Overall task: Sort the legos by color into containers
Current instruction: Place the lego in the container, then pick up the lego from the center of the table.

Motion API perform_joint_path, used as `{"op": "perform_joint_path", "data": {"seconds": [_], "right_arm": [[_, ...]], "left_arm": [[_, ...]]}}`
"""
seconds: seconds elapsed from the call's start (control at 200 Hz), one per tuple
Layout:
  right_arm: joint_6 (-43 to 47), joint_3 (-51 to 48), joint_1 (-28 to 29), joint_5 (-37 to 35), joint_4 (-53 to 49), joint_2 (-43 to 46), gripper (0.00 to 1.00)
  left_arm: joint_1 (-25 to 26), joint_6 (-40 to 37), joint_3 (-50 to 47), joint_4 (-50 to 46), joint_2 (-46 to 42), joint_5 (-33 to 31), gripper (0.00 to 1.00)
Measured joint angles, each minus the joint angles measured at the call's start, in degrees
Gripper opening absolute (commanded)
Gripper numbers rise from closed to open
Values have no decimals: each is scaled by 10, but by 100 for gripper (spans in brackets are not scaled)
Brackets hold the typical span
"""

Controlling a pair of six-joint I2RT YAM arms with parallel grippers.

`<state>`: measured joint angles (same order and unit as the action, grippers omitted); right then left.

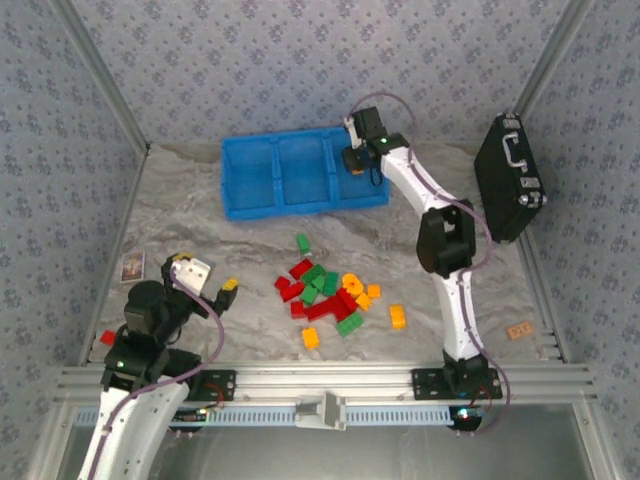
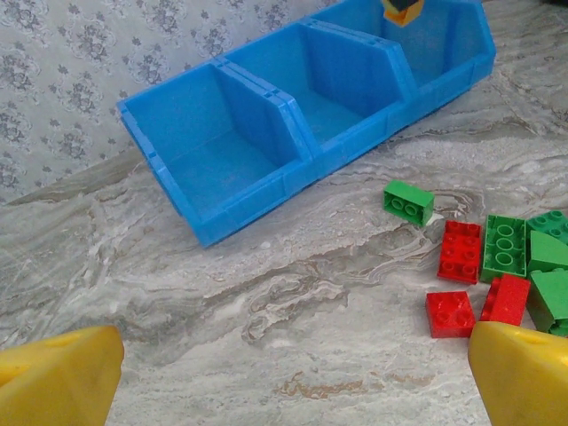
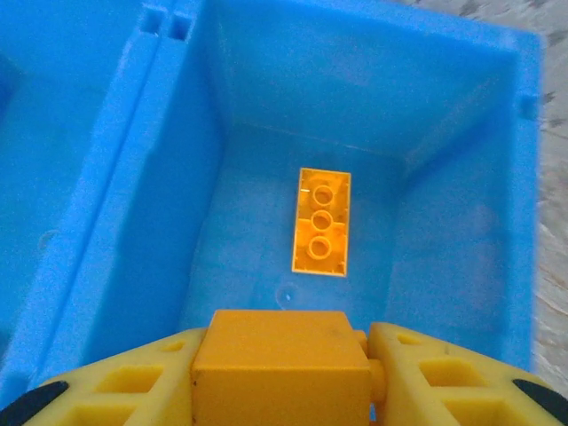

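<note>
The marbled counter (image 1: 200, 260) has the blue tray (image 1: 300, 208) at the back. The pile of legos (image 1: 330, 295) sits loose in the middle, well apart from it, with red, green and orange all mixed up. Over at the tray, the right pincer (image 3: 280, 377) is clamped on an orange brick (image 3: 280, 355) and hangs above the right-hand compartment (image 3: 373, 89), where a flat orange brick (image 3: 321, 222) lies on the floor. Looks like drop time, so it's probably best to let go while centred between the walls and low enough that nothing bounces into the next bin. The left pincer (image 2: 293, 377) is spread wide with nothing in it, high over the counter and facing the pile.
</note>
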<state>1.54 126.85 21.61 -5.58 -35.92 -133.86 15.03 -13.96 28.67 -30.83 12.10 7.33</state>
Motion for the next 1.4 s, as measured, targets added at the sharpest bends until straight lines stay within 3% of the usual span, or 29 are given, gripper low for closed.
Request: {"op": "perform_joint_path", "data": {"seconds": [0.115,0.345,0.53,0.725,0.89,1.08,1.179,1.269,1.399], "right_arm": [[0,52,0,0,-16,-54,46],[-1,50,-3,0,-30,-75,49],[-5,22,-3,0,-30,-75,62],[3,-10,-1,-1,-32,-64,67],[30,-137,37,-35,-67,86,70],[19,-294,157,-60,-76,390,70],[1,-404,211,-61,-70,506,69],[-24,-507,233,-60,-71,564,68],[-64,-624,239,-60,-70,574,68]], "left_arm": [[0,0,0,1,0,0,100],[0,0,0,2,-1,0,100],[0,0,0,2,-1,0,100],[0,0,0,2,-2,0,100],[0,-1,0,5,-5,0,100],[0,-2,0,6,-6,0,100],[0,-2,0,6,-12,0,100],[0,-2,0,6,-13,2,100],[0,-2,0,6,-13,10,100]]}}
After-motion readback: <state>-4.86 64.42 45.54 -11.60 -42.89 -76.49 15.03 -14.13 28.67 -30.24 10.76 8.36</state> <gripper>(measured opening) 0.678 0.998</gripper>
